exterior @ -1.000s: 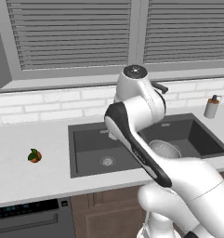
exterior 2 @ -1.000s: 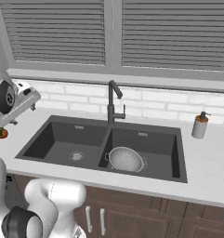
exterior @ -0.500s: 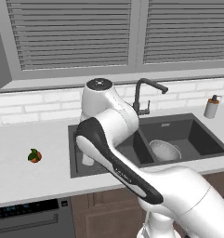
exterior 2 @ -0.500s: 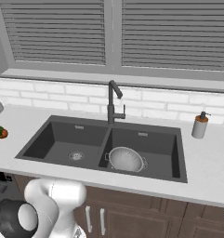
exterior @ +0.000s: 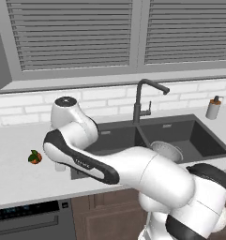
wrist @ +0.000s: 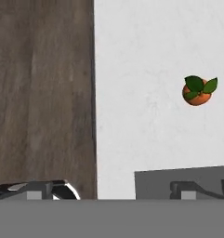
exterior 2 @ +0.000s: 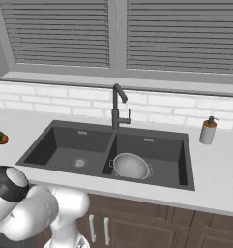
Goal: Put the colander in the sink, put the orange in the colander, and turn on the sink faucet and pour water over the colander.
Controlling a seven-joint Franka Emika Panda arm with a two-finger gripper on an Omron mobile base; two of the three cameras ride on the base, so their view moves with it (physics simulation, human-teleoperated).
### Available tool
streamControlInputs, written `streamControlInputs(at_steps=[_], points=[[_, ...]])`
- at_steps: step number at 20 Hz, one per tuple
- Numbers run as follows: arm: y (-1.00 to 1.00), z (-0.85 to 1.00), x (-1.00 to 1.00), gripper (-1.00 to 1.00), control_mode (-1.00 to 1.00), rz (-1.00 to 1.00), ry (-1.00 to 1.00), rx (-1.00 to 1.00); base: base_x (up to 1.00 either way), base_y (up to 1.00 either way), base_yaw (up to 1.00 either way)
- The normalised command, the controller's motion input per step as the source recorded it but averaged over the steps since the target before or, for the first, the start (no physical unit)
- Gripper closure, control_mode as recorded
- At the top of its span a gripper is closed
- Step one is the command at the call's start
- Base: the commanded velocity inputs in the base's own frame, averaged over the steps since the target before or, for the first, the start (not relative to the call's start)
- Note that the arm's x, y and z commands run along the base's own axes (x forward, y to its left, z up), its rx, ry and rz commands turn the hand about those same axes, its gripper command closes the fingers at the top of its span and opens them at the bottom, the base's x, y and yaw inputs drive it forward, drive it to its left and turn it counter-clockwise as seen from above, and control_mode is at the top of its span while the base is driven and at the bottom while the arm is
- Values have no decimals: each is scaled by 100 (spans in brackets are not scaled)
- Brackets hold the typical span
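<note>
— Fingers spread wide, holding nothing. Colander [exterior 2: 131, 165] already sits in the sink's [exterior 2: 55, 140] right basin.

— Orange [wrist: 197, 91] next: upper right of hand view, on the counter [wrist: 150, 116]. Center over it, descend.

The dark grey matte double-basin sink [exterior 2: 60, 154] is set in the white counter [exterior 2: 219, 169]. The perforated metal colander [exterior 2: 131, 165] sits in its right basin, the thin dark faucet [exterior 2: 117, 107] stands at its back edge, the pale soap dispenser bottle [exterior 2: 208, 131] near the back right corner, and the small leafy orange [exterior: 34, 157] lies well left on the counter.

One orange [exterior: 35, 157], one colander [exterior 2: 131, 165], one faucet [exterior 2: 118, 106], one soap dispenser [exterior 2: 208, 131], two sink basins [exterior 2: 65, 150]
</note>
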Motion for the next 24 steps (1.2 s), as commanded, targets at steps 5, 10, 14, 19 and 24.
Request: streamControlInputs(at_steps=[5,10,14,19,24], points=[[12,-18,20,-100,-100,2,10,0,0,0,0],[52,-36,54,-100,-100,-2,10,-6,0,0,0],[57,-52,67,-100,-100,-9,8,-3,0,0,0],[12,-7,30,-100,-100,-7,1,-1,0,0,0],[0,-2,27,-100,-100,-4,0,-1,0,0,0]])
